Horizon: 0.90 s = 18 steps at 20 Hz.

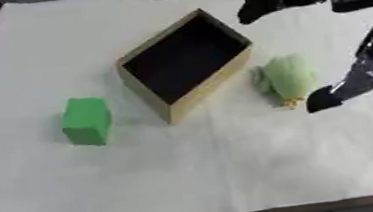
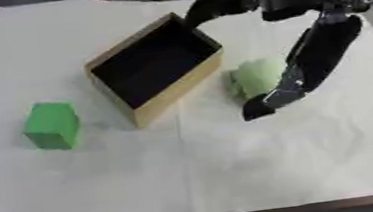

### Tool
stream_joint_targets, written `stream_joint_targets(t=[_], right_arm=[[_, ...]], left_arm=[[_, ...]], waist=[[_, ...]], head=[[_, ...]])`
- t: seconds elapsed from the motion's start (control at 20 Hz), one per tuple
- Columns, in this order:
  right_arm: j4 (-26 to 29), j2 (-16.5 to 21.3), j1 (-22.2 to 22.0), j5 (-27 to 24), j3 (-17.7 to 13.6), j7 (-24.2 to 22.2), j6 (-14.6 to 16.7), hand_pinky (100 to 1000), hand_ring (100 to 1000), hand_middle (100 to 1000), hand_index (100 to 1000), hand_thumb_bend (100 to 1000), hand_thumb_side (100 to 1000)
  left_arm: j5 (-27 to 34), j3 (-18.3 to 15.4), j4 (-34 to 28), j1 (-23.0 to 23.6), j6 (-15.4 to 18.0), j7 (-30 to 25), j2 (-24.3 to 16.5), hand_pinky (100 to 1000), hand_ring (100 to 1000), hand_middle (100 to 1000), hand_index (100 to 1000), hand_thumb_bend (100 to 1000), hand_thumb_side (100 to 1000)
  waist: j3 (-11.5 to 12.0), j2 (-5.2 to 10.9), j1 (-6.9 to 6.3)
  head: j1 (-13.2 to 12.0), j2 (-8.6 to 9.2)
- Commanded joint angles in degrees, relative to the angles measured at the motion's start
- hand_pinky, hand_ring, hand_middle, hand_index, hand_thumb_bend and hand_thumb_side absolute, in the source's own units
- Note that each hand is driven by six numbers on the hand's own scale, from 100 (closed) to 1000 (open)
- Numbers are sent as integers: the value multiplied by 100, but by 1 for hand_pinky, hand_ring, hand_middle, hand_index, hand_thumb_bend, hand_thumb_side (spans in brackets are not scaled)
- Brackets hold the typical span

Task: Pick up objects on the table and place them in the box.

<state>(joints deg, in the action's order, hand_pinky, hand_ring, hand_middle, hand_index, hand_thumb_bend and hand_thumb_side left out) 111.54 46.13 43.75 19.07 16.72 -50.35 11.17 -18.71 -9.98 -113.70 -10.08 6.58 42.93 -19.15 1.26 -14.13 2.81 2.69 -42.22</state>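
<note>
The robot's right hand (image 2: 308, 59), fingers spread wide and holding nothing, hovers beside the pale green soft toy (image 1: 285, 79) lying just right of the box (image 1: 187, 62), and should settle squarely over it before closing.

Both views: head cam, looking steeply down at tabletop (image 1: 233, 173) from near edge, mid range. Shared: box (image 1: 187, 63), green block (image 2: 51, 125), nearly whole cloth. Right eye's framing shifted slightly sideways.
</note>
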Motion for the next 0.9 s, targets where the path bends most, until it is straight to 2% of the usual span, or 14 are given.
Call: stream_joint_targets(t=[0.05, 0.55, 0.9], right_arm=[[-128, 46, 0, 261, 3, -22, 4, 988, 992, 931, 993, 576, 577], [-636, -96, -398, 1173, 67, 215, 4, 979, 993, 937, 984, 585, 610], [-761, -69, -784, 1614, -72, 423, -102, 975, 993, 935, 971, 581, 626]], left_arm=[[-19, -4, -90, -57, 15, -17, -80, 549, 595, 555, 800, 316, 1000], [-14, -2, -90, -75, 17, -23, -61, 549, 595, 554, 796, 313, 1000], [-19, -12, -90, -85, 12, -10, -50, 549, 596, 555, 790, 313, 1000]], waist=[[21, 73, -11], [72, 51, -7], [67, 31, -3]], head=[[13, 74], [32, 118], [14, 157]])
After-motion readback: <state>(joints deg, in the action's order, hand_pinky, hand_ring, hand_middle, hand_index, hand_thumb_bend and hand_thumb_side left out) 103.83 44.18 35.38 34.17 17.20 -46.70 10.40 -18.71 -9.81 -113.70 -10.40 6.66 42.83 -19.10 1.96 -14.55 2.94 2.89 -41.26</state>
